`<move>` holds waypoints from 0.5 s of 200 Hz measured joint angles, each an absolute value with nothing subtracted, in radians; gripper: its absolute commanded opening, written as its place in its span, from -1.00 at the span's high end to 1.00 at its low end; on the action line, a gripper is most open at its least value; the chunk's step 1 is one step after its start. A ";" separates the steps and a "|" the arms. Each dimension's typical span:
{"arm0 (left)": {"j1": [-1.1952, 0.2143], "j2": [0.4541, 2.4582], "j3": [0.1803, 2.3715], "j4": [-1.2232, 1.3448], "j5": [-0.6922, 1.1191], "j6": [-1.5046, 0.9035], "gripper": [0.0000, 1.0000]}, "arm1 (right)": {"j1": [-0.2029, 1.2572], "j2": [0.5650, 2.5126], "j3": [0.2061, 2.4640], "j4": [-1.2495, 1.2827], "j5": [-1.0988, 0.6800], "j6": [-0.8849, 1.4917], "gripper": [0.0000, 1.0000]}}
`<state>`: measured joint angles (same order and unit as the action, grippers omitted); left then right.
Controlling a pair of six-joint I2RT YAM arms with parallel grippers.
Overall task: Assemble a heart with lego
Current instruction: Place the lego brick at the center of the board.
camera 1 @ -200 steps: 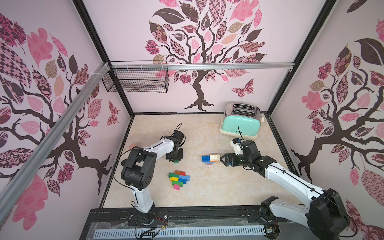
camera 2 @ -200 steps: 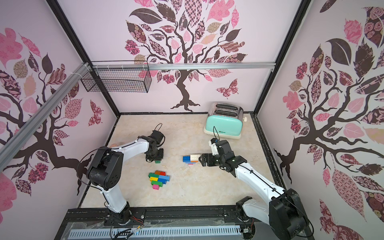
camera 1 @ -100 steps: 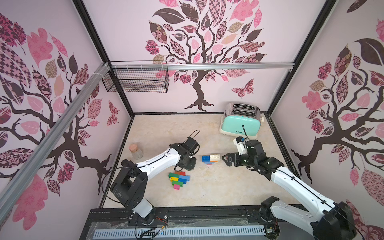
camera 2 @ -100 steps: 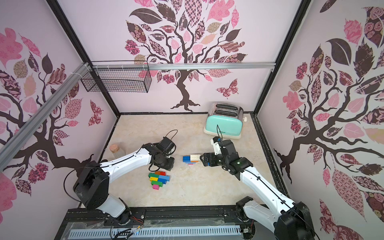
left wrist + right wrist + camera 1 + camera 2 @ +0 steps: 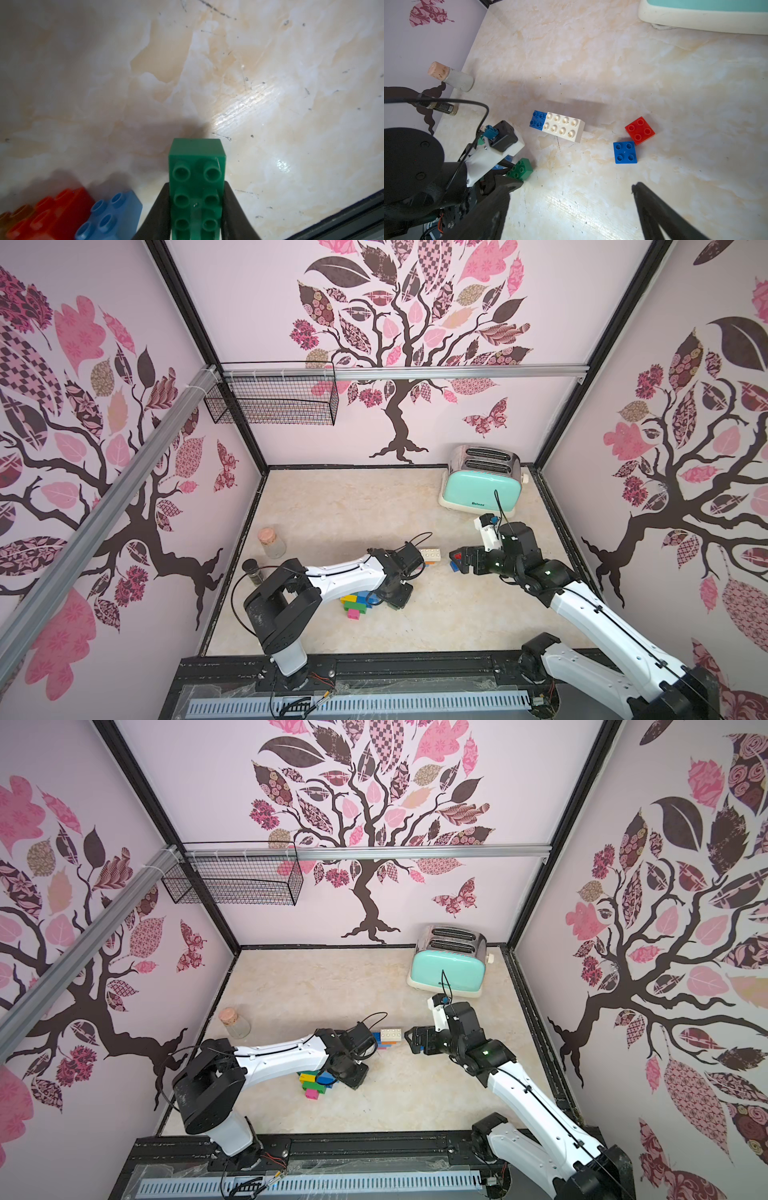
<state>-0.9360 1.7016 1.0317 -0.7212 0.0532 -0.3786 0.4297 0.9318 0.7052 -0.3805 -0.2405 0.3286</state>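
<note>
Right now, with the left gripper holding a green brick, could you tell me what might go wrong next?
The left gripper pinches the green brick by one end only; pressing it down could tilt or slip it.
That arm hangs close over the brick cluster and might knock it.
The open right gripper could shove the loose blue brick when taking the red brick beside it.

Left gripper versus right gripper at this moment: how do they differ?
The left gripper is shut on a green brick; the right gripper stands wide open and holds nothing. The left gripper sits by the coloured brick pile; the right gripper hangs near the loose red brick and blue square brick. Both are black and face the table.
</note>
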 measured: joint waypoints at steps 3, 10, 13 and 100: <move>-0.936 1.702 1.030 -0.719 0.057 -0.379 0.28 | 0.430 0.932 0.705 -0.381 -0.239 0.328 -0.92; -0.936 1.703 1.029 -0.712 0.066 -0.382 0.18 | 0.430 0.932 0.705 -0.380 -0.238 0.327 -0.92; -0.936 1.703 1.028 -0.708 0.068 -0.385 0.14 | 0.430 0.932 0.705 -0.380 -0.238 0.326 -0.92; -0.898 1.628 1.028 -0.683 0.127 -0.428 -0.20 | 0.451 0.920 0.653 -0.377 -0.252 0.324 -0.77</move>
